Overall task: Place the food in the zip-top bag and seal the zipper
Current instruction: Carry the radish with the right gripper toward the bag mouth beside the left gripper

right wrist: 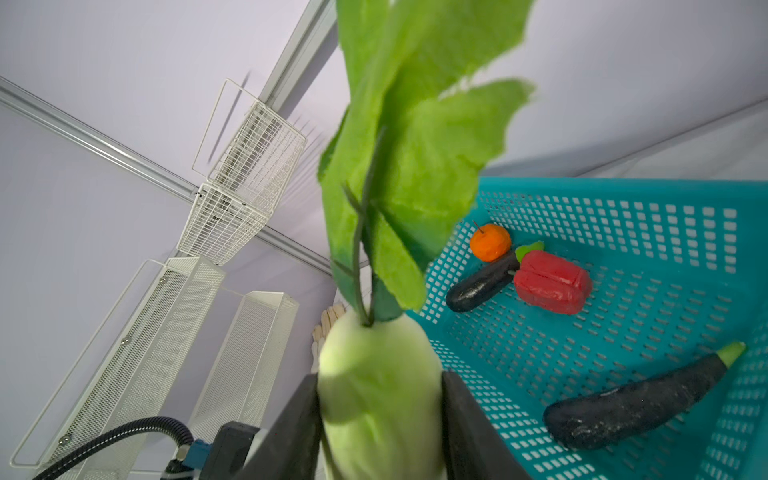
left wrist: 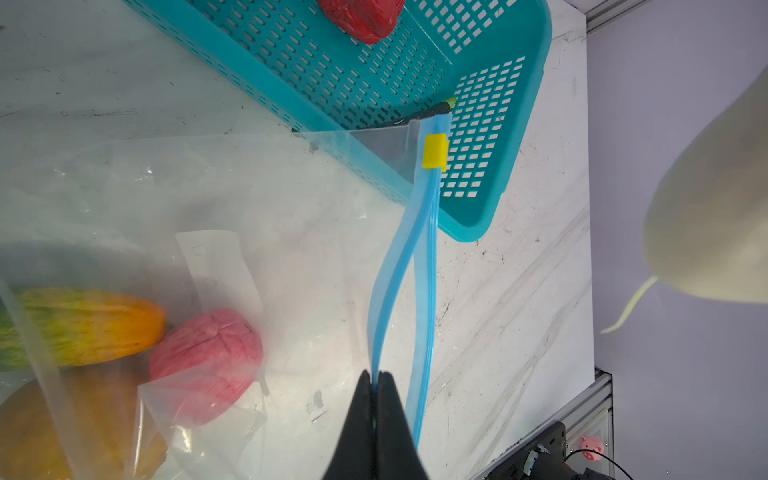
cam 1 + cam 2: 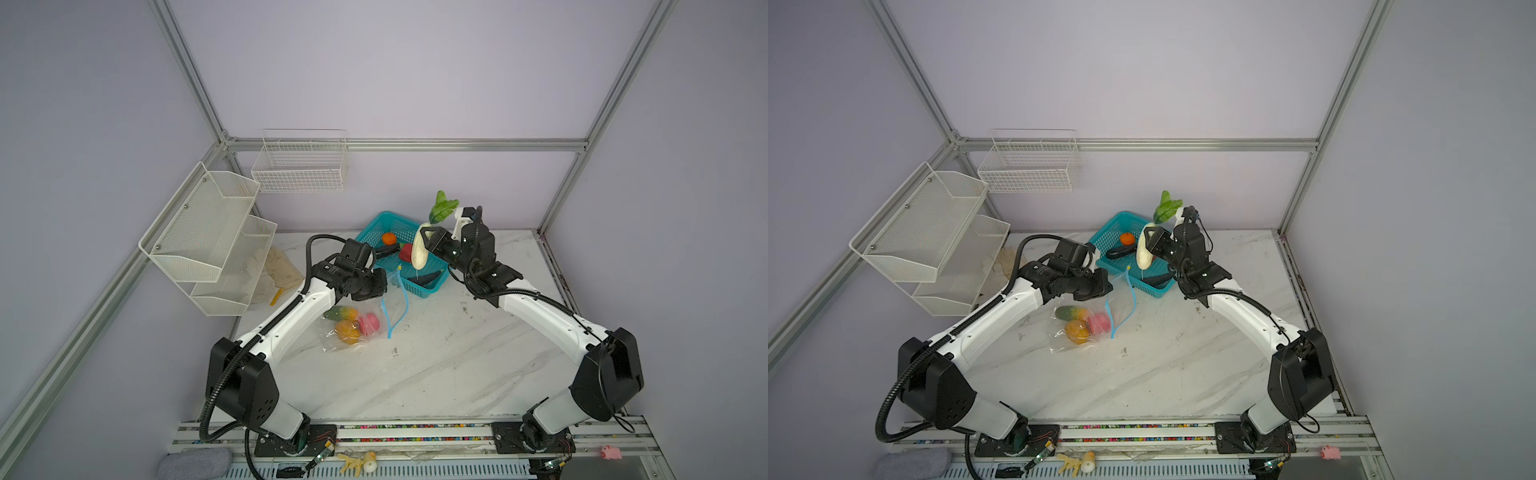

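The right pincer is clamping the thick upper body of a long white toy radish with green cloth leaves. It is holding the radish roughly upright above the teal perforated plastic basket, at the upper centre of both top views. The left pincer, jaws together, is pinching one lip of the thin light-blue zipper strip. This is parting the mouth of the large clear crinkly zip-top bag, which is lying on the white marbled table just below the basket in frame. The small yellow slider is sitting at the strip's far end.

A pink piece, a green-to-orange piece and a yellow-orange one are lying inside the bag. An orange fruit, a red pepper and two dark purple aubergines are waiting in the basket.

The radish is looking light, fairly stiff and smooth enough to slip, so the body, not the floppy leaves, is the place to grip. The bag film is looking limp and slick, and the firmer strip is offering the best hold.
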